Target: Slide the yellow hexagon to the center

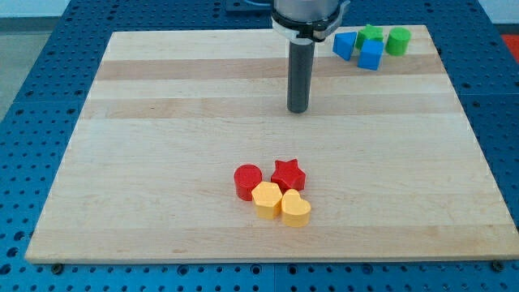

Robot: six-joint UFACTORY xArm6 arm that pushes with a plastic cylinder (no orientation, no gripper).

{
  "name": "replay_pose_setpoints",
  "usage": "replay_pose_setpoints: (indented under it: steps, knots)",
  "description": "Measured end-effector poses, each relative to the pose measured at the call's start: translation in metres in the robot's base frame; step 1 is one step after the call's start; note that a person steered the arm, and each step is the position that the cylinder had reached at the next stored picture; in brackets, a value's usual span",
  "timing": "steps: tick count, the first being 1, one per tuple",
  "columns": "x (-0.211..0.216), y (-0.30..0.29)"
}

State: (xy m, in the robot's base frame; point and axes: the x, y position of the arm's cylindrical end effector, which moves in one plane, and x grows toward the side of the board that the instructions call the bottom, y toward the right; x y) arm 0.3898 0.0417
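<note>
The yellow hexagon lies on the wooden board below the board's middle, in a tight cluster. A red cylinder touches it at upper left, a red star at upper right and a yellow heart at its right. My tip is on the board above the cluster, well apart from it, toward the view's top.
At the view's top right stand a blue triangle block, a blue cube, a green star and a green cylinder, close together. The board's edges meet a blue perforated table.
</note>
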Motion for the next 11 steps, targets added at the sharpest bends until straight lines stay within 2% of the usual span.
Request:
replay_pose_setpoints:
  steps: [2, 3, 4, 5, 6, 7, 8, 9, 11]
  knots:
    - [0.017, 0.007]
    - [0.068, 0.024]
    - [0.098, 0.030]
    - [0.098, 0.030]
    - [0.102, 0.060]
    - [0.142, 0.089]
    - [0.206, 0.089]
    - [0.207, 0.089]
    - [0.206, 0.032]
